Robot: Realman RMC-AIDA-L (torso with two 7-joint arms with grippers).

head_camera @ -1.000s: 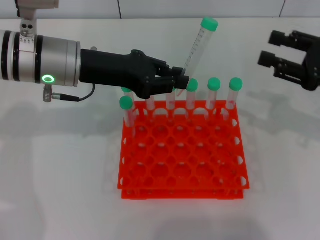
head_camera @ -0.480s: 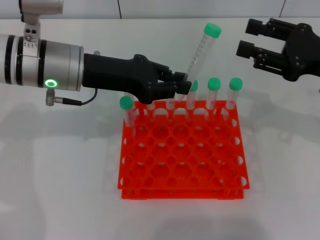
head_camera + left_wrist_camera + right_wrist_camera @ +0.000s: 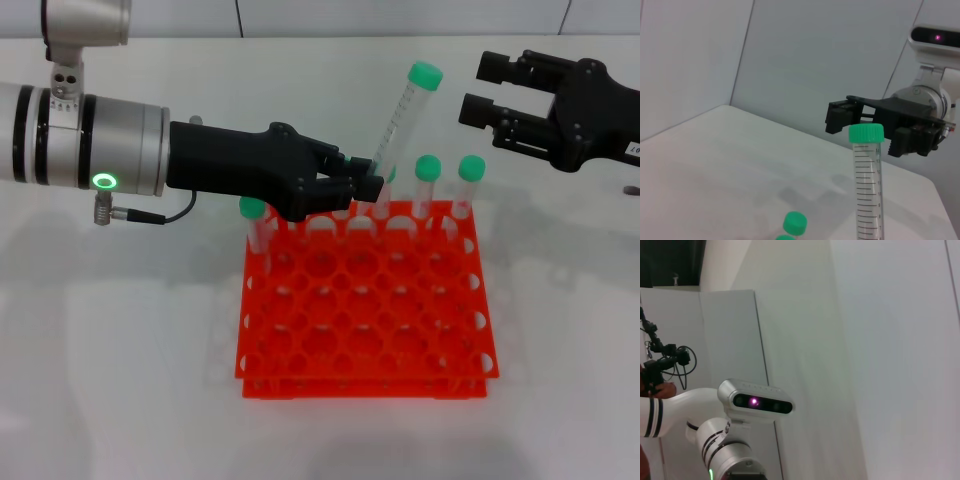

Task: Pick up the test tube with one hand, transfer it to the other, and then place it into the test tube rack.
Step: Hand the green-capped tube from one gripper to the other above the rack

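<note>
Nearest, the test tube rack [image 3: 366, 300]: orange-red, two tiers, a grid of round holes, set flat on the white desk [image 3: 120, 330] in front of the robot. Front rows vacant; green-capped tubes [image 3: 428, 185] stand upright along the back row, with one more at the left edge. The open holes leave several places for the incoming tube.

Next, above the rack's back left, the left pincer [image 3: 365, 185]: black, on a silver wrist with a green light, clamped on the lower part of the test tube [image 3: 405, 115]. The tube is held clear of the rack, tilted with its green cap up and toward the robot's right, so the upper length is bare and offered for a second grasp.

Farther back and to the right, the right pincer [image 3: 485, 90]: black, a small white label on its body, fingers spread wide and pointed at the capped end. It is near the tube but not touching it. Judged stage: handover about to begin; the placing is not yet done.
</note>
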